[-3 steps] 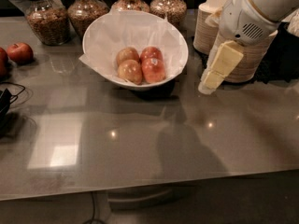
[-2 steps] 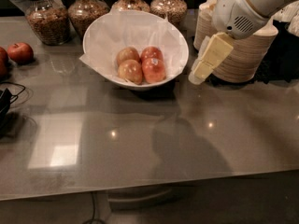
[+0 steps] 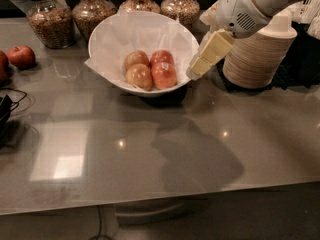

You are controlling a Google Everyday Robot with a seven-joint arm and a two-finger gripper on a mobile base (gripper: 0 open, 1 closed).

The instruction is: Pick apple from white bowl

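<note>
The white bowl (image 3: 107, 34) stands at the back middle of the grey counter, lined with crinkled white paper. Several apples lie in it. The apple (image 3: 164, 75) is the red-orange one at the front right, with a small pale sticker on top. Two paler yellow-tan apples (image 3: 139, 77) lie to its left and a smaller red apple (image 3: 161, 57) behind it. My gripper (image 3: 196, 70) hangs on the white arm from the upper right, its cream tip just outside the bowl's right rim, level with the apple and right of it. It holds nothing.
A stack of tan disposable bowls (image 3: 255, 56) stands right behind the gripper. Several glass jars (image 3: 47, 21) of grains line the back edge. Red apples (image 3: 21, 56) lie at the far left, with a black cable (image 3: 7, 109) below them.
My gripper has moved left and slightly back, from in front of the tan bowl stack to the white bowl's right rim. The apples have not moved.
</note>
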